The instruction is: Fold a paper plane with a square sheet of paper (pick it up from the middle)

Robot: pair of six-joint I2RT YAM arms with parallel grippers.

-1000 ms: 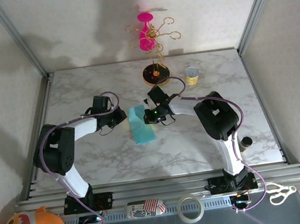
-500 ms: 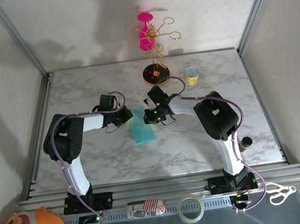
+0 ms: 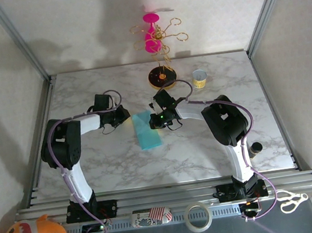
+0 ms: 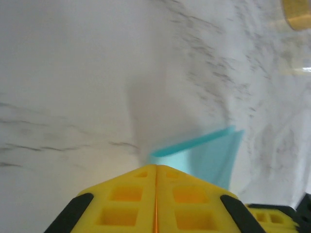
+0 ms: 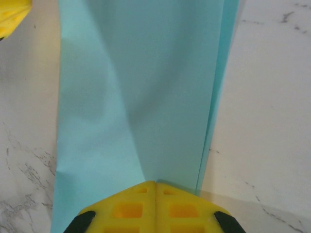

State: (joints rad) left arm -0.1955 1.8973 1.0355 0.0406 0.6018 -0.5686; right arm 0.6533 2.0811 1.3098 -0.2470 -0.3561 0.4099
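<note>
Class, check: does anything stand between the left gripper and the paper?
Nothing visible does: the shut left gripper faces the paper directly, its near edge just beyond the fingertips.

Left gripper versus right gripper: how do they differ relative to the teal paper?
The left gripper is over bare marble, off the folded teal-blue paper sheet; the right gripper has its tips over it. The left faces a corner, the right looks along its length. Both: yellow fingers, shut.

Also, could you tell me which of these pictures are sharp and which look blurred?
Left wrist view: soft throughout, the paper hazy, a grey shadow beside it. Right wrist view: crisp paper creases. Top view: sharp, evenly lit, soft shadows on the back wall.
</note>
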